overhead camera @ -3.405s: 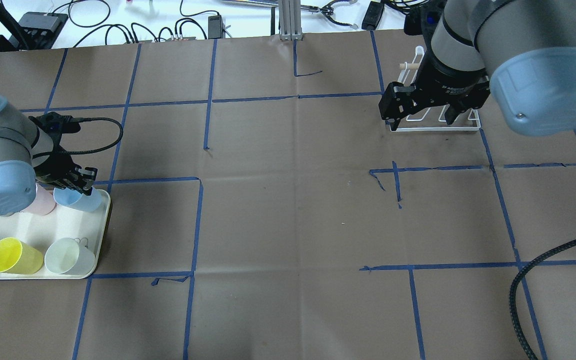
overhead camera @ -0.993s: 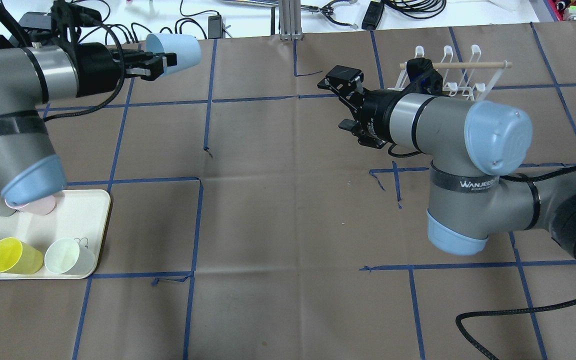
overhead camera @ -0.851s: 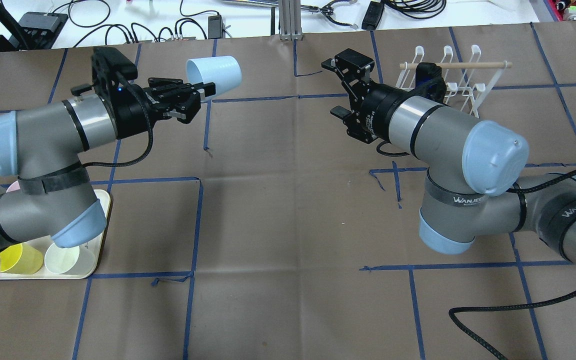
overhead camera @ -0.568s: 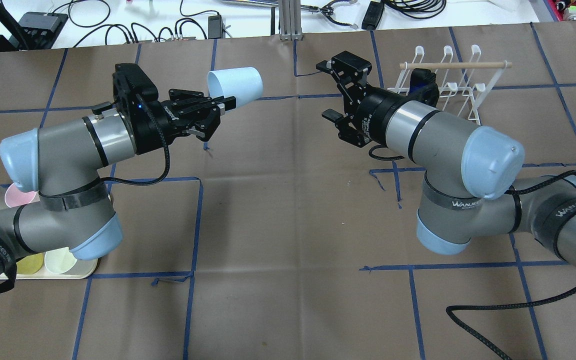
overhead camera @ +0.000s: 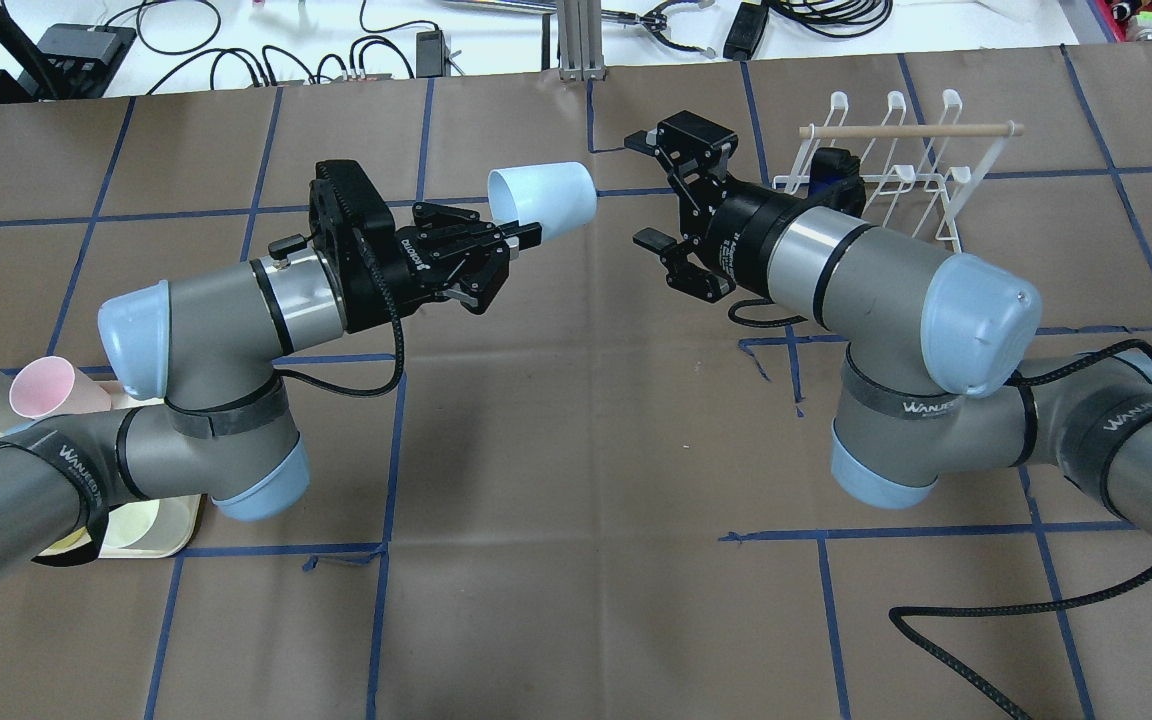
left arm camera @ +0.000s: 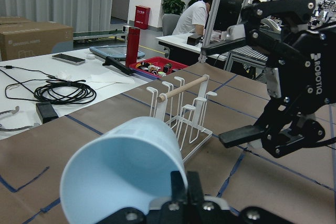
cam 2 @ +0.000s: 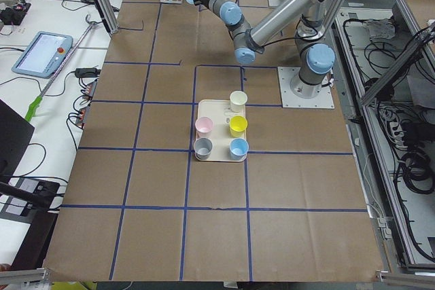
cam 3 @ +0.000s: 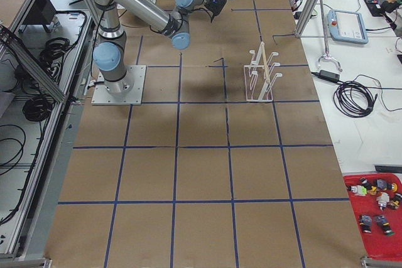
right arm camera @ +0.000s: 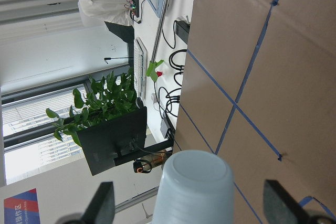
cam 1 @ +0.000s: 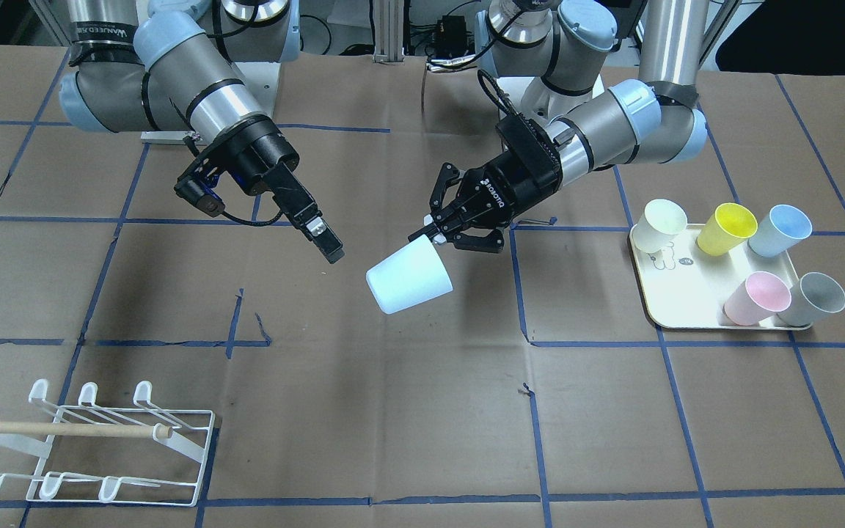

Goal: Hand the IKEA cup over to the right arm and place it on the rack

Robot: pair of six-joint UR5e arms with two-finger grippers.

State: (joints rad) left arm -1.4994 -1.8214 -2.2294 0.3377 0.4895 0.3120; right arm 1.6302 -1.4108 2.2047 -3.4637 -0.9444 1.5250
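Shows cup [overhead camera: 541, 200] pinched by left gripper [overhead camera: 521, 233], seemingly short of spread-jawed right gripper [overhead camera: 648, 188] at 3 o'clock; leaves handover, rack [overhead camera: 896, 170] placing.

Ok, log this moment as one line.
phase: pre-handover | left claw: shut on blue cup, midair | right claw: open, facing cup's base, apart | rack: no cup yet

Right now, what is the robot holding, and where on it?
The left pincer grips the pale blue cup by its rim; the right pincer holds nothing.
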